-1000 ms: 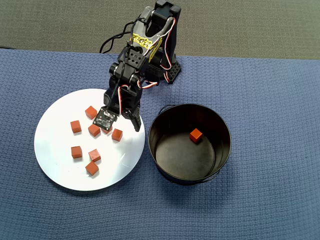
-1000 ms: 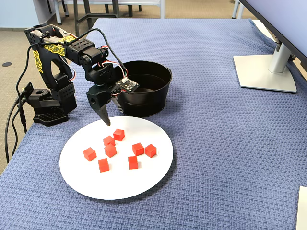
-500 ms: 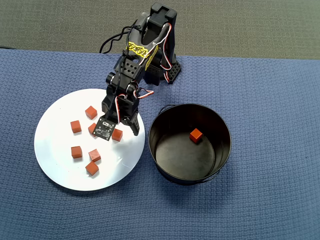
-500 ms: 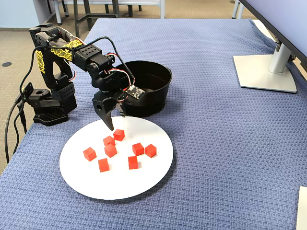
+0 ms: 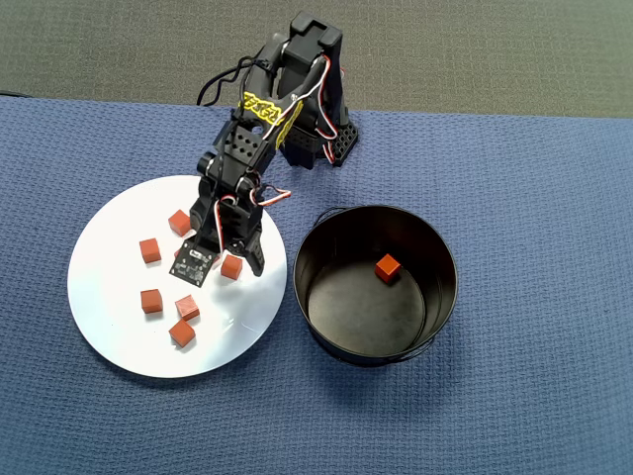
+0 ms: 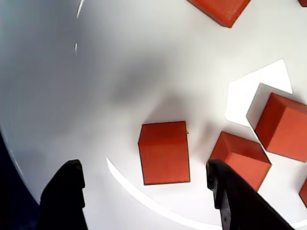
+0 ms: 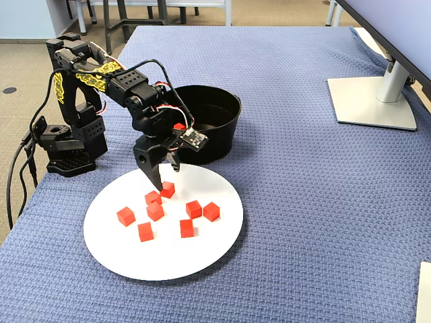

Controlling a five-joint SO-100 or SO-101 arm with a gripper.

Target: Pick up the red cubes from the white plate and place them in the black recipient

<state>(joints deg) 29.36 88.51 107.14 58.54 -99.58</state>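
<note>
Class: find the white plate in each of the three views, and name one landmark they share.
Overhead view: white plate at left of centre, beside the black pot.
Wrist view: the plate fills nearly the whole picture.
Fixed view: the plate sits at lower left, in front of the pot.
Shared landmark: the gripper, its jaws open just over the plate's red cubes.

This looks like an office or lab room. A monitor stand [image 7: 374,101] with a flat grey base rests on the surface [image 7: 303,222], which is covered in blue woven cloth. Beyond it lie grey carpet [image 5: 475,49] and metal furniture legs [image 7: 121,17].
</note>
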